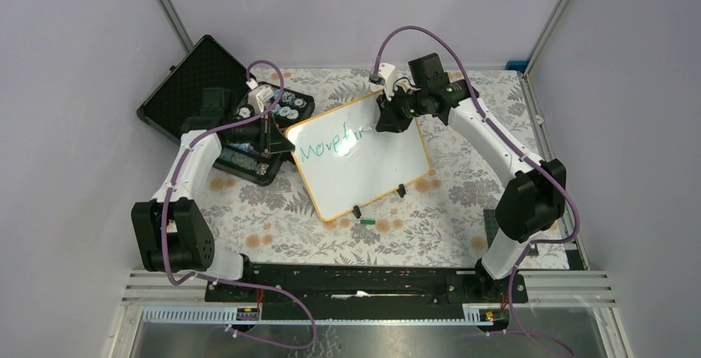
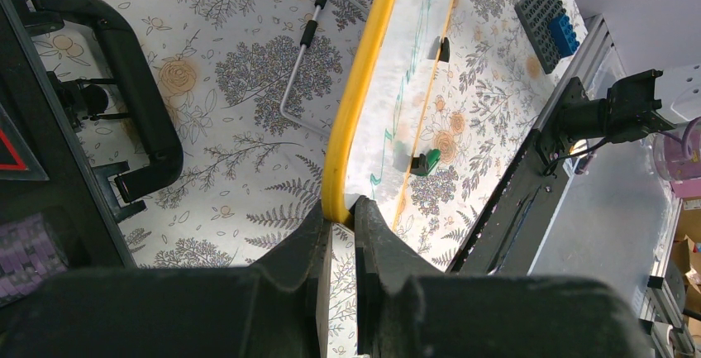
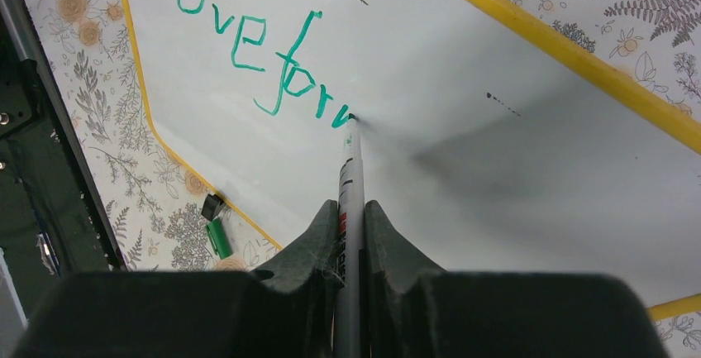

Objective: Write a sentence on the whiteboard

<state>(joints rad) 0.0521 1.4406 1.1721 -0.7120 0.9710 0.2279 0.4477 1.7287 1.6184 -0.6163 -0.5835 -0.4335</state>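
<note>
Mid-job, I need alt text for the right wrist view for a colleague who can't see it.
The right end effector grips a marker whose tip touches the whiteboard at the end of green writing reading roughly "Move forw". A green cap lies by a black clip foot on the floral tablecloth.

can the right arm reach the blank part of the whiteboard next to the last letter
Probably yes: the right hand holds the marker with its tip on the whiteboard by the green writing, and the surface beside it is bare.
</note>
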